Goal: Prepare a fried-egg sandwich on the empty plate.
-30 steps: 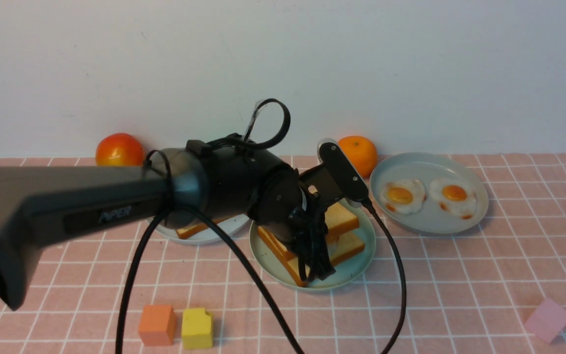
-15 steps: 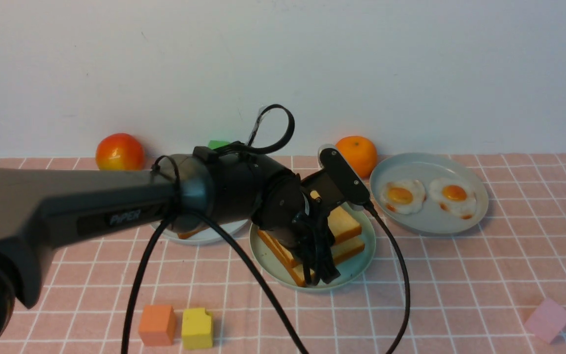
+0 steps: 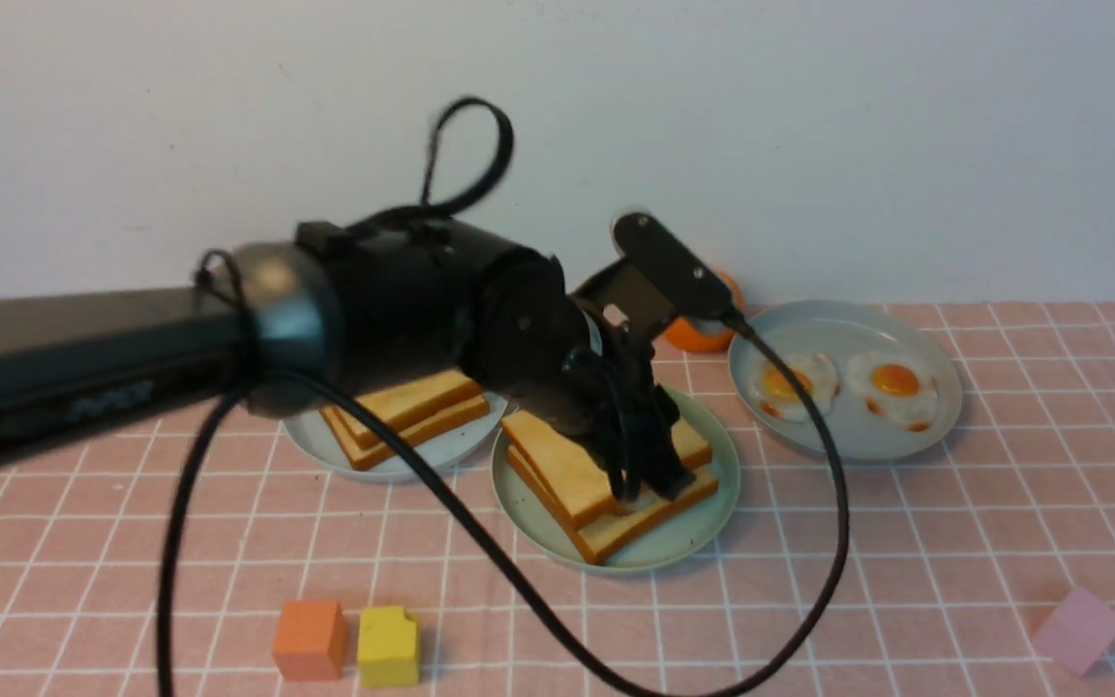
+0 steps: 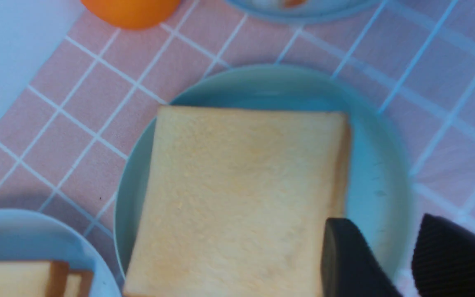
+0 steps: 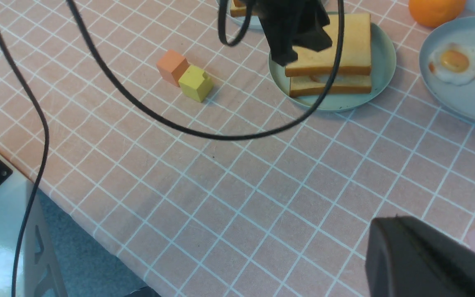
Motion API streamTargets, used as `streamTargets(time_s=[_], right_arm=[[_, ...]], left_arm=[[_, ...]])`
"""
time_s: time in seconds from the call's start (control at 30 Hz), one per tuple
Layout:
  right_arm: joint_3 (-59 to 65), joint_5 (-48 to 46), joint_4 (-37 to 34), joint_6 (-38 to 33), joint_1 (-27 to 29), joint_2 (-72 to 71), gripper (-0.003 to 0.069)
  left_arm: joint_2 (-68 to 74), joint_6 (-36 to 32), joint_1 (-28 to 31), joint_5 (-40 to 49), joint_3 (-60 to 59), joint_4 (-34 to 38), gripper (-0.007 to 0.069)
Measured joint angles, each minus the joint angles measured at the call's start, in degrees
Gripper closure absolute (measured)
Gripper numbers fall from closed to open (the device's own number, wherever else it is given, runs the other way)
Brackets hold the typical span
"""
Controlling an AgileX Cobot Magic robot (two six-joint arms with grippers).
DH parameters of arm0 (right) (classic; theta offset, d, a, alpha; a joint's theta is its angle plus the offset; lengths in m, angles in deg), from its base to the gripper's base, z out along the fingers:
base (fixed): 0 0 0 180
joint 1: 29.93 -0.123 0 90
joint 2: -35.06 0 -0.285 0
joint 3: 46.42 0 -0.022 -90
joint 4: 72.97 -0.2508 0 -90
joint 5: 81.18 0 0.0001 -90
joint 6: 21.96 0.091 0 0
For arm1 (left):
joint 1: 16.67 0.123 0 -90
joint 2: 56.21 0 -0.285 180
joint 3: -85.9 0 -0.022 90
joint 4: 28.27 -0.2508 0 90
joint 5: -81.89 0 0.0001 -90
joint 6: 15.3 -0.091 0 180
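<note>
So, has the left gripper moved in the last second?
Yes. The left gripper has risen and drawn back from the front rim of the mint-green plate, which stayed put. Its tips are now over the top toast slice.

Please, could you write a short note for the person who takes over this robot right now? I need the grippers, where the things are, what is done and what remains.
Left gripper: open, empty, above one corner of the sandwich.
Right gripper: shut, nothing seen in it, away from the plates.
Sandwich: two toast slices stacked on the green plate; what lies between them is mostly hidden.
Two eggs lie on the grey plate to the right; spare toast sits on the left plate.
Done: stacking, it seems.
Left: probably lift the left arm clear and check for the egg.
</note>
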Motion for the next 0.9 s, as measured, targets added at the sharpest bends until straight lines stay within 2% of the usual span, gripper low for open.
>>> streamTargets(time_s=[0.1,0.13,0.2,0.33,0.37,0.4,0.43,0.6,0.7,0.9], right_arm=[[0.00,0.00,-0.59,0.00,0.00,0.00,0.0635],[0.00,0.00,-0.97,0.00,0.00,0.00,0.0635],[0.00,0.00,-0.97,0.00,0.00,0.00,0.0635],[0.00,0.00,-2.31,0.00,0.00,0.00,0.0635],[0.00,0.00,-2.35,0.00,0.00,0.00,0.0635],[0.00,0.00,-2.35,0.00,0.00,0.00,0.0635],[0.00,0.00,-2.35,0.00,0.00,0.00,0.0634],[0.00,0.00,-2.35,0.00,0.00,0.00,0.0634],[0.00,0.00,-2.63,0.00,0.00,0.00,0.0634],[0.00,0.00,-3.08,0.00,0.00,0.00,0.0628]], left_arm=[[-10.15,3.40,0.00,4.91,-0.51,5.86,0.0495],[-10.96,3.60,0.00,5.32,-0.77,6.30,0.0505],[-21.64,3.47,0.00,6.29,-3.99,11.58,0.0613],[-40.43,-0.61,0.00,3.38,-16.73,20.91,0.0612],[-41.33,-1.08,0.00,2.73,-18.32,21.35,0.0612],[-48.27,-2.83,0.00,-0.43,-24.86,24.79,0.0612],[-49.93,-3.31,0.00,-0.89,-25.69,25.22,0.0612],[-67.48,-10.37,0.00,-12.18,-44.97,34.51,0.0612],[-73.44,-13.43,0.00,-14.26,-51.34,37.96,0.0612],[-82.46,-16.43,0.00,-15.28,-58.37,39.61,0.0612]])
